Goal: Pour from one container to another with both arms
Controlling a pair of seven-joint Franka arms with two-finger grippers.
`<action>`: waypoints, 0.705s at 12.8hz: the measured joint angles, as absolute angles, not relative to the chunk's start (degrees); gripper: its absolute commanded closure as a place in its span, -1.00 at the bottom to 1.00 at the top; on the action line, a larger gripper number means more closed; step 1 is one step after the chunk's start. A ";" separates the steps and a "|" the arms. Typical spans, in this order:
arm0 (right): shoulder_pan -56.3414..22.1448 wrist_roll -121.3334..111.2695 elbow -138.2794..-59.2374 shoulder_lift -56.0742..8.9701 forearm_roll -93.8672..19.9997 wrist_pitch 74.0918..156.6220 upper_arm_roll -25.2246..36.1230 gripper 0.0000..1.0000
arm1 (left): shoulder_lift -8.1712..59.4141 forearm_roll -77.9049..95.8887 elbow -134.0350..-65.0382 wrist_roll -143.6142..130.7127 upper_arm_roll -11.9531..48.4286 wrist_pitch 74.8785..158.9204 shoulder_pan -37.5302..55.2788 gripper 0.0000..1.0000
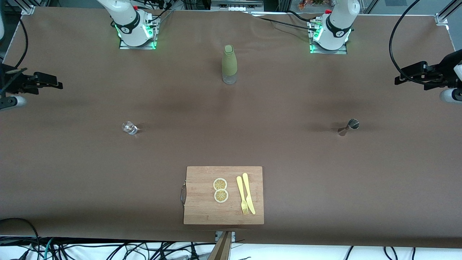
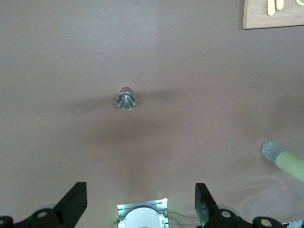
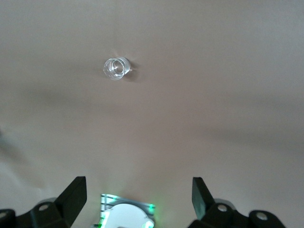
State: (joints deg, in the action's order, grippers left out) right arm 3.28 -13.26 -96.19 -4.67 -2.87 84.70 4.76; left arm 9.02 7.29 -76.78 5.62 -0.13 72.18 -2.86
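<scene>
In the front view, the jigger [image 1: 348, 127] is seen upright on the worktop [image 1: 288, 144] toward the left arm's end, well apart from the tumbler [image 1: 129, 128] toward the right arm's end.

In the left wrist view, the left claw [image 2: 140, 202] is held spread high over the jigger [image 2: 126, 99]; a narrow waist risks tipping if pinched off-centre.

In the right wrist view, the right claw [image 3: 139, 197] is spread above the tumbler [image 3: 115, 69]; clear glass may be misjudged and knocked.
</scene>
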 measured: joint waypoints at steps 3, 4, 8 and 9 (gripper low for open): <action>1.18 -2.73 -93.51 -3.60 0.10 81.55 1.37 -0.99 | 8.70 6.75 -77.90 4.97 0.24 72.75 -2.11 -1.00; 0.74 -2.03 -92.44 -3.42 0.40 80.95 1.15 -0.99 | 8.70 6.30 -78.02 4.93 0.32 72.97 -1.90 -1.00; -0.14 -1.82 -87.98 -2.61 1.09 80.22 3.69 -0.99 | 8.67 6.11 -78.09 4.92 0.33 73.73 -1.72 -1.00; -0.12 -1.83 -87.50 -1.99 0.94 80.66 4.69 -0.99 | 8.66 6.11 -78.11 4.92 0.33 73.89 -1.72 -1.00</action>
State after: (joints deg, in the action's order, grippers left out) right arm -0.12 -1.83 -87.50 -1.99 0.94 80.66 4.69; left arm 8.66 6.11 -78.11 4.92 0.33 73.89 -1.72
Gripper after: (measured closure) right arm 0.004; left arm 0.000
